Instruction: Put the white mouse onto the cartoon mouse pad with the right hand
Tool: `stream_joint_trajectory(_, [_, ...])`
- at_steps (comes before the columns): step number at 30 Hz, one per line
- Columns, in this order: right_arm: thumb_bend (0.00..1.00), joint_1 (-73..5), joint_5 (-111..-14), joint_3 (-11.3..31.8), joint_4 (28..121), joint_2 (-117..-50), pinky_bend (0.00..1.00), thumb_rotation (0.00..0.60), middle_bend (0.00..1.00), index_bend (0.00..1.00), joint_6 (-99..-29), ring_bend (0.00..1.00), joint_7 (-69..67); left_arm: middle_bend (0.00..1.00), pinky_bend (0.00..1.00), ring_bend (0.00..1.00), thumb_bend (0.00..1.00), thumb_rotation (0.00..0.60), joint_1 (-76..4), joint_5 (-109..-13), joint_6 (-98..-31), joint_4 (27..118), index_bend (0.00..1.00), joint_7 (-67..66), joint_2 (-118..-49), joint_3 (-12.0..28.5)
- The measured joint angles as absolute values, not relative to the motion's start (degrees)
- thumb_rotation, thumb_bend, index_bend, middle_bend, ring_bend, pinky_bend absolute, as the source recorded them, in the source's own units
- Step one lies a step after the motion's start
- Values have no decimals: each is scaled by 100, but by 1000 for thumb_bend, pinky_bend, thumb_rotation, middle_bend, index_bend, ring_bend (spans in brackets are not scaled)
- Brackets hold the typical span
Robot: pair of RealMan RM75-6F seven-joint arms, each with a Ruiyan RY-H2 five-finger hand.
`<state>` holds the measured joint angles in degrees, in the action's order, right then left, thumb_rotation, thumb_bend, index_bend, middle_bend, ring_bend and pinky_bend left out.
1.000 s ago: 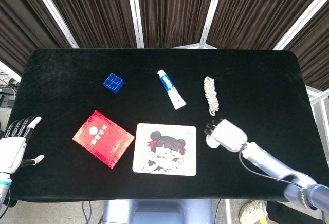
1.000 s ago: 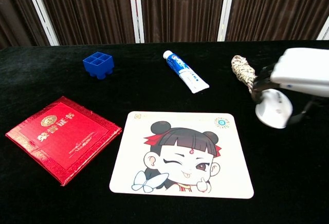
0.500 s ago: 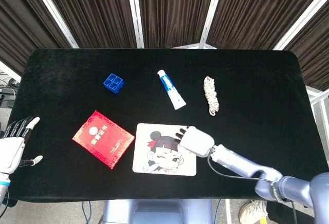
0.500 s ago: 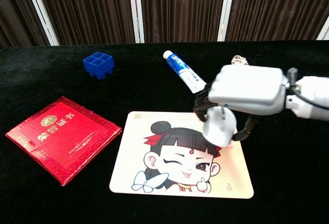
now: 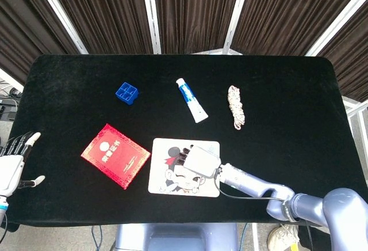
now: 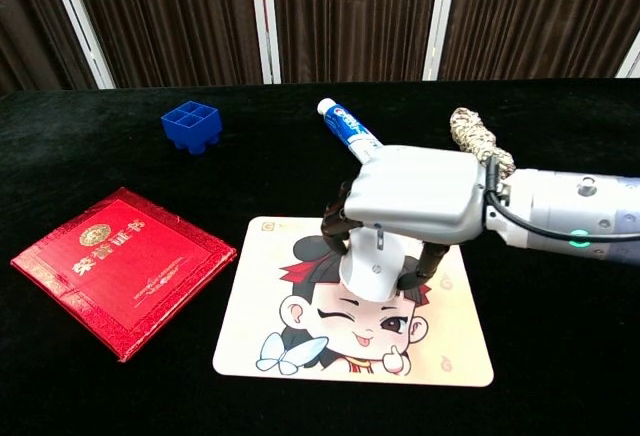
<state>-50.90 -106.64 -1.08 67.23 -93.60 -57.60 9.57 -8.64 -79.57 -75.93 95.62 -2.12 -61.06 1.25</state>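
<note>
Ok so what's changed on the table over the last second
The right robot hand carried the white mouse leftward from the bare table near the rope to over the middle of the cartoon mouse pad, and still grips it. The left robot hand stayed open at the table's edge. The red booklet, blue block, toothpaste and rope did not move.
</note>
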Motion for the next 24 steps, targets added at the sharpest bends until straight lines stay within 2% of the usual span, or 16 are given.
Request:
stream_joint_trajectory(7, [211, -5161, -10654, -154, 6564, -9622, 614, 600, 552, 650, -5749, 404, 967, 0, 0, 0, 0, 600, -842, -7962, -7609, 9568, 0, -173, -6085, 120])
stream_joint_trajectory(11, [195, -5190, -10621, -173, 6525, -9704, 536, 600, 535, 650, -5726, 387, 992, 0, 0, 0, 0, 600, -835, -7963, -7611, 9567, 0, -145, -6078, 119])
stream_joint_trajectory(14, [185, -5189, -10615, -187, 6511, -9722, 439, 600, 469, 625, -5737, 320, 1013, 0, 0, 0, 0, 600, -831, -7963, -7611, 9568, 0, -132, -6073, 118])
stream_joint_trajectory(21, [161, -5124, -10476, -159, 6587, -9746, 199, 600, 246, 435, -5731, 90, 1241, 0, 0, 0, 0, 600, -828, -7962, -7611, 9581, 0, -136, -6067, 122])
stream_joint_trajectory(24, [142, -5089, -10365, -113, 6695, -9733, 126, 600, 201, 390, -5699, 40, 1413, 0, 0, 0, 0, 600, -824, -7957, -7619, 9585, 0, -146, -6071, 126])
